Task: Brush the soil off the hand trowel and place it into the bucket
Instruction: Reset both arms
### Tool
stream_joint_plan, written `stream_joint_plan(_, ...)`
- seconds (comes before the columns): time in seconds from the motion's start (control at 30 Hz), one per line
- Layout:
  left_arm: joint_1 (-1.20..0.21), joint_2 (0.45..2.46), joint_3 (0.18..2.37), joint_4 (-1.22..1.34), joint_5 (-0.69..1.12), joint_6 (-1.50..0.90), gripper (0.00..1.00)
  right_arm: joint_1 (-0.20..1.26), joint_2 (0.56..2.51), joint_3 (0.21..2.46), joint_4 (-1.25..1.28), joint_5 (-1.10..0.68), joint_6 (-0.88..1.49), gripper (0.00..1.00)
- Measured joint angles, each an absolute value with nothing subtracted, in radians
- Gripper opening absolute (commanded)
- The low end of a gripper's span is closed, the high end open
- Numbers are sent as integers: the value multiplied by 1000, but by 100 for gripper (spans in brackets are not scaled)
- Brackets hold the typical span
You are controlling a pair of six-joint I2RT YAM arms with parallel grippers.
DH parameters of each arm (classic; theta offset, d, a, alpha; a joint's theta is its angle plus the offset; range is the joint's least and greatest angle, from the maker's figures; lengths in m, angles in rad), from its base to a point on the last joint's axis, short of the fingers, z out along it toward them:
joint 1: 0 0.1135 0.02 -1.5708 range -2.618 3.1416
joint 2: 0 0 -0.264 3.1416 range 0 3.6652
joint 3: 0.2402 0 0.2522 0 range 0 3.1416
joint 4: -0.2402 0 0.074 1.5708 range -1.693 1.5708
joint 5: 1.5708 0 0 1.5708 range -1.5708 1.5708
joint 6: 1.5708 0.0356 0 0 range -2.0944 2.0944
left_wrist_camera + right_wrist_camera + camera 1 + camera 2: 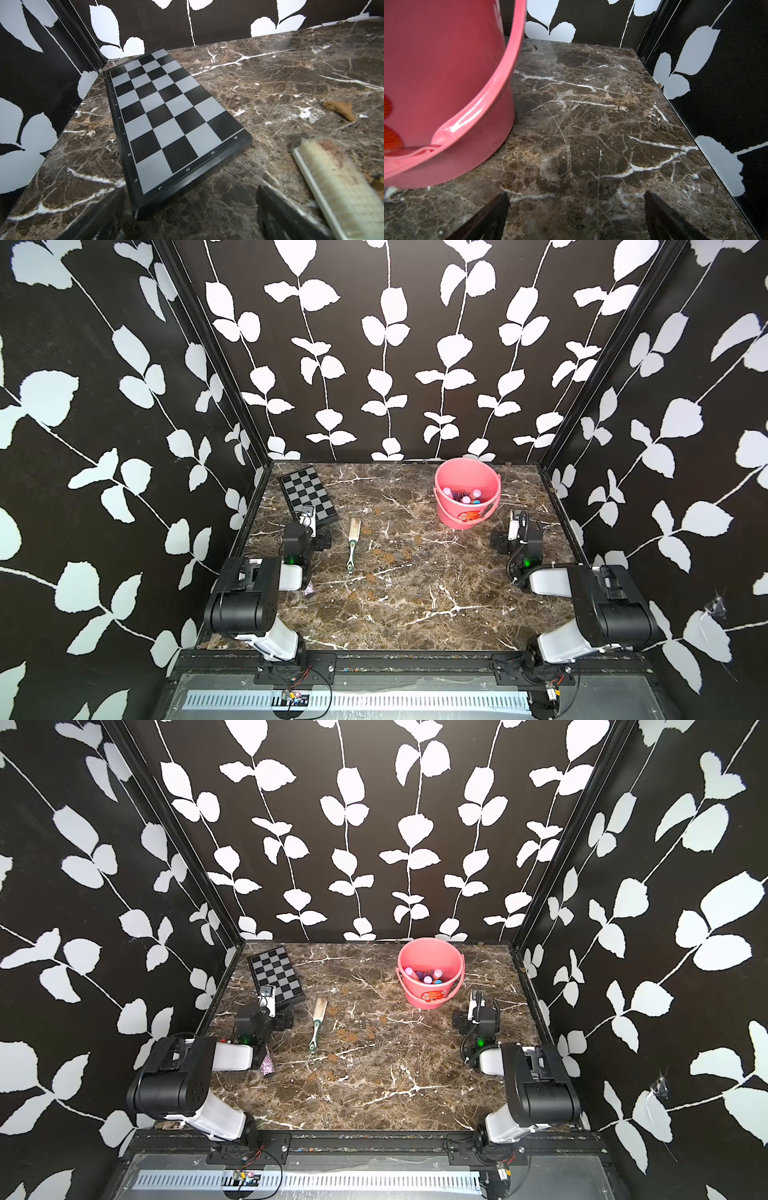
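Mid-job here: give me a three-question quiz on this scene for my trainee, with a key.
1. True or false: the left claw and right claw are both open and empty.
2. Which lies nearer the brush: A the bucket, B the chessboard?
3. What brown stuff dots the table between brush and bucket?
Key: 1 true; 2 B; 3 soil.
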State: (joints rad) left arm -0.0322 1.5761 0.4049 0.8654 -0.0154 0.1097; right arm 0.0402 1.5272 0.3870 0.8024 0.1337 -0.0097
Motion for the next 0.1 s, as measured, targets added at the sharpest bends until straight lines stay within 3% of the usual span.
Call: stream_joint_plan(0.1,-33,1576,405,865,-15,111,99,40,1527,387,802,134,-9,99)
